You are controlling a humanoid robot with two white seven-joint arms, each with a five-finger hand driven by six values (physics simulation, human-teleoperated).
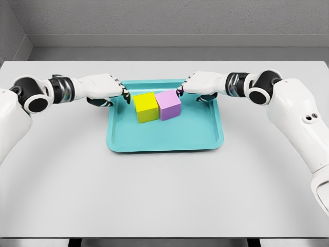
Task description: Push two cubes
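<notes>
I have the yellow cube (pixel 146 107) and the purple cube (pixel 169 104) sitting side by side, faces touching, on the teal tray (pixel 164 141), between my two hands. My left hand (pixel 105 88) sits just outside the yellow cube, fingertips a small gap short of it; my right hand (pixel 203 85) is at the far upper corner of the purple cube, fingertips seemingly touching it. Both hands have fingers held together and lightly curled, clamped on nothing.

My worry: the right fingertips meet the purple cube high and near a corner, so more pressure could twist it rather than slide it, opening a wedge between the cubes. If only one hand presses, the pair could skate toward the other hand. Either palm might also catch the tray rim and drag the tray across the white table (pixel 164 195).

I cannot confirm true contact on either side, and the thumbs are tucked under the palms, hidden.
</notes>
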